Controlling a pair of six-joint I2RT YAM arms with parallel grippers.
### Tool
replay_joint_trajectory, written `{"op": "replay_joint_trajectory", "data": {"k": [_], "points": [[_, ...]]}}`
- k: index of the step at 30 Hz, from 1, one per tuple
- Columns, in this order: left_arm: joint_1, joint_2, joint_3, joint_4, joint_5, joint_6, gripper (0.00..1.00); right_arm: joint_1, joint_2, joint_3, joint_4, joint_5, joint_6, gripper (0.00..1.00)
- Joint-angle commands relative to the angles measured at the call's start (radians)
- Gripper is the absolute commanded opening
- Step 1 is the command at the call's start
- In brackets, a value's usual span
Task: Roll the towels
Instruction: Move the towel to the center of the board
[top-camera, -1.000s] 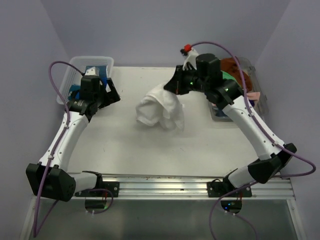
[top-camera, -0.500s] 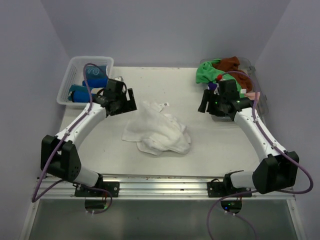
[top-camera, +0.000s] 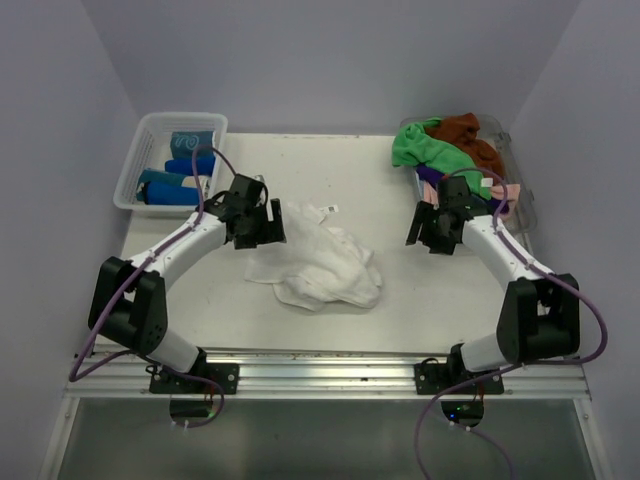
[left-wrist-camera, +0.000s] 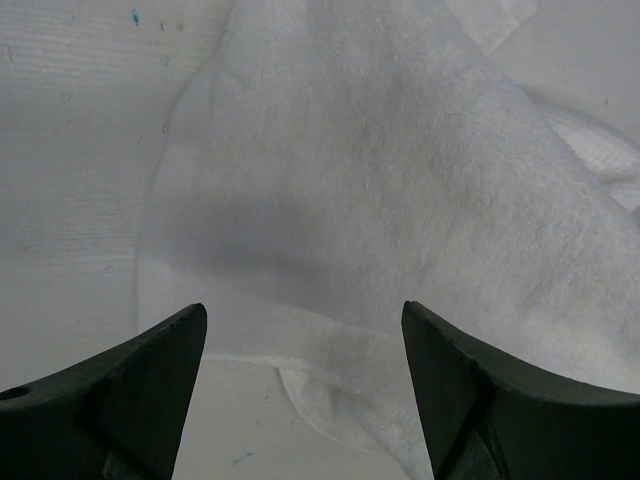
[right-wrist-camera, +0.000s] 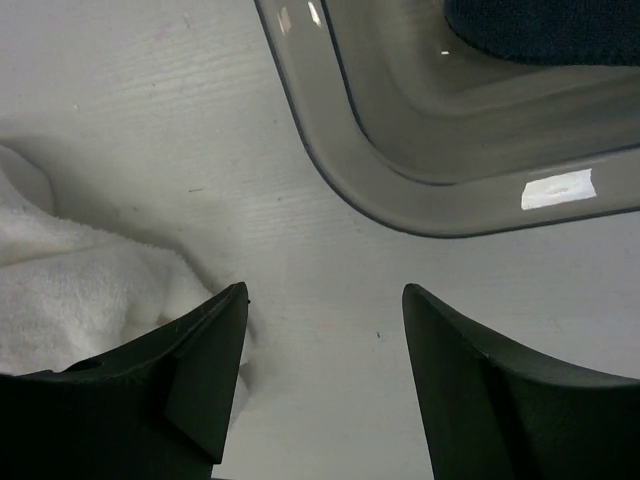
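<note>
Seen from above, the crumpled white towel (top-camera: 318, 262) lies mid-frame on the tabletop (top-camera: 220, 300), with coloured towels (top-camera: 430, 145) heaped at the upper right. Both the top and wrist views show the claws plainly. The left claw (left-wrist-camera: 300, 320) is spread wide over the white towel, holding nothing, and the right claw (right-wrist-camera: 322, 295) is wide and empty beside the clear tub (right-wrist-camera: 420, 150).

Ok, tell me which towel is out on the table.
The white towel, lying crumpled outside any container. The green towel and rust-brown towel sit heaped in the clear tub, and the blue rolls lie in the white basket.
</note>
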Motion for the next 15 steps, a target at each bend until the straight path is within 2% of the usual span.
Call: {"op": "replay_joint_trajectory", "data": {"k": [1,6,10,15], "points": [[0.004,0.007,0.011,0.054,0.010,0.002,0.83,-0.007,0.052,0.025,0.083,0.028,0.027,0.67],[0.004,0.027,0.012,0.055,0.019,0.006,0.83,-0.021,0.114,0.062,0.093,0.175,0.040,0.67],[0.004,0.040,-0.002,0.074,0.033,0.008,0.83,-0.053,0.120,0.066,0.164,0.202,0.045,0.67],[0.005,0.052,-0.006,0.075,0.042,0.009,0.83,-0.065,0.175,0.152,0.173,0.231,0.034,0.68]]}}
